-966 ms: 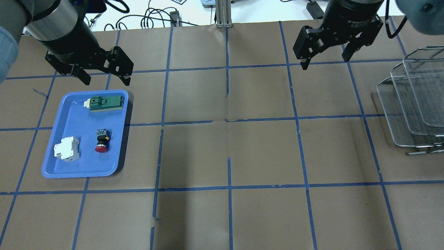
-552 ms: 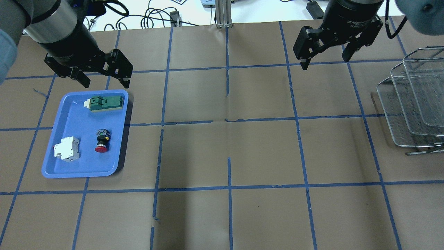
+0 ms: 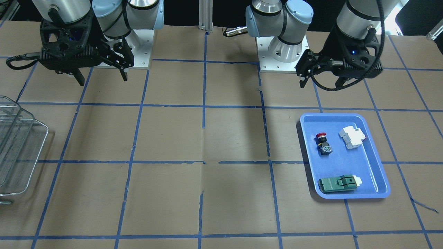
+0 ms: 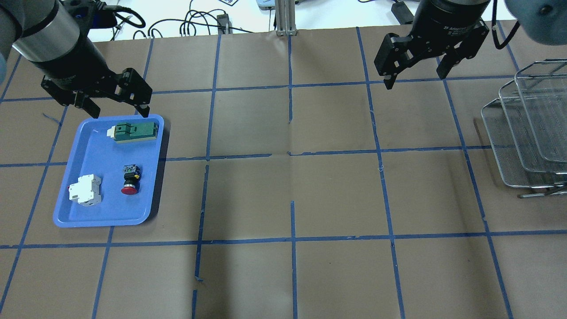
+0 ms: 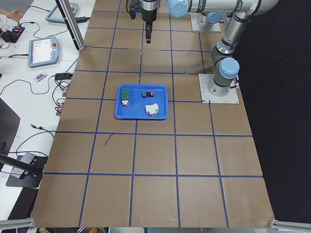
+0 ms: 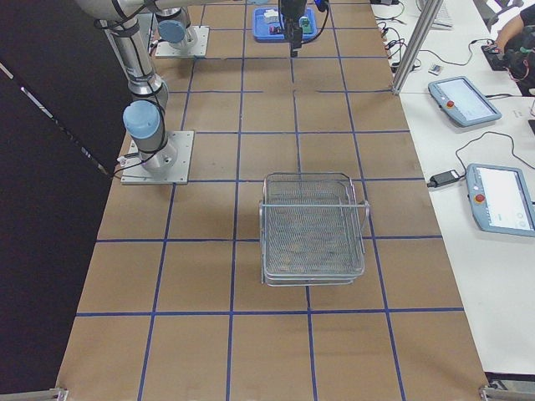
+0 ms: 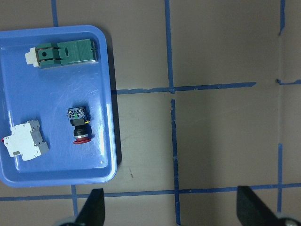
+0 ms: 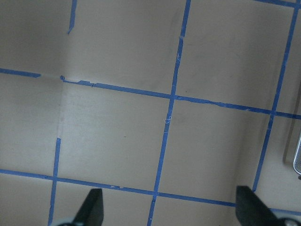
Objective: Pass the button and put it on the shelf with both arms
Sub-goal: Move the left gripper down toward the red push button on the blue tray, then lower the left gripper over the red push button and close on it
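Note:
The button [image 4: 130,179], with a red cap and black body, lies on its side in the blue tray [image 4: 106,155]. It also shows in the front view [image 3: 323,141] and the left wrist view [image 7: 79,125]. My left gripper [image 4: 118,110] is open and empty, hovering above the tray's far edge; its fingertips [image 7: 91,212] frame the wrist view. My right gripper [image 4: 416,79] is open and empty, high over the far right of the table. The wire-mesh shelf [image 4: 527,133] stands at the right edge, also seen in the right side view [image 6: 311,225].
A flat green switch [image 4: 135,132] lies at the tray's far end and a white breaker block [image 4: 85,189] at its near left. The table is brown paper with a blue tape grid. Cables lie beyond the far edge.
My left gripper has moved left and a little nearer, now over the tray's far edge. The right arm, button and shelf have not moved.

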Available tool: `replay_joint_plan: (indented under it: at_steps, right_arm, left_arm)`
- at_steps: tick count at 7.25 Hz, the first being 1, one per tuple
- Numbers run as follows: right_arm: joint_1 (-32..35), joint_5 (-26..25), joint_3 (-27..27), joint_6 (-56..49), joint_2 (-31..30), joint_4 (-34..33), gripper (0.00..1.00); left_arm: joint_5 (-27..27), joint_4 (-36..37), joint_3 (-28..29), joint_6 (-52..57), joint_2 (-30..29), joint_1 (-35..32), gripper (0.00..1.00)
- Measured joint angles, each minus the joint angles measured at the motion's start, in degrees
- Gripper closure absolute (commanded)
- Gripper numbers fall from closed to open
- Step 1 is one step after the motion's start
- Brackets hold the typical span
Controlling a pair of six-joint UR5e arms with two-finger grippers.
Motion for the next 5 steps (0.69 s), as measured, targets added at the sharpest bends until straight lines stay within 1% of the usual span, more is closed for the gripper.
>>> replay_joint_plan:
  at_steps: [2, 3, 4, 5]
  right_arm:
    - [0.0, 0.0, 0.0, 0.0, 0.0, 0.0, 0.0]
    - [0.0, 0.0, 0.0, 0.0, 0.0, 0.0, 0.0]
    - [0.0, 0.0, 0.0, 0.0, 0.0, 0.0, 0.0]
    - [0.0, 0.0, 0.0, 0.0, 0.0, 0.0, 0.0]
  left_arm:
    - [-0.4, 0.4, -2.8, 3.6, -0.1, 4.2, 0.0]
    - [-0.8, 2.0, -5.5, 4.2, -0.9, 7.2, 0.0]
    - [-1.4, 7.1, -10.0, 5.5, -2.6, 10.6, 0.0]
    - [-1.6, 14.7, -15.4, 8.0, -4.8, 12.9, 0.0]
